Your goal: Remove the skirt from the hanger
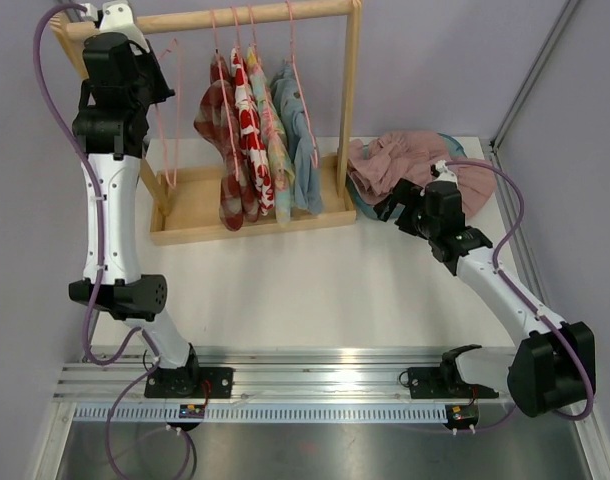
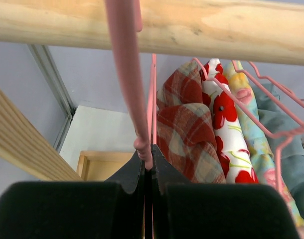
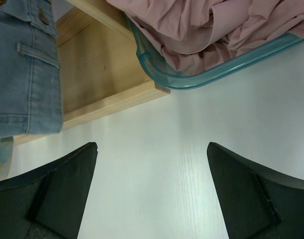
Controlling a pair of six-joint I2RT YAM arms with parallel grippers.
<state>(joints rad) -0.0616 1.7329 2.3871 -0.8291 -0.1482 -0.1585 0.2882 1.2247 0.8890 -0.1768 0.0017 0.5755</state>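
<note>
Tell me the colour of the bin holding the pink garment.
Translucent teal bin, clearest in the right wrist view.

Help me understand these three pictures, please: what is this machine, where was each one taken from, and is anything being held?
These are two robot arms bolted to the near edge of a white table. The wide picture looks down from above and behind them; the other two come from cameras on each wrist.

On the table stands a wooden rack with skirts on pink hangers. Beside it, a teal bin holds crumpled pink clothing.

The left hand is raised to the rail and shut on an empty pink hanger, next to a plaid skirt. The right hand is open and empty, low over the table near the bin and a denim skirt.
</note>
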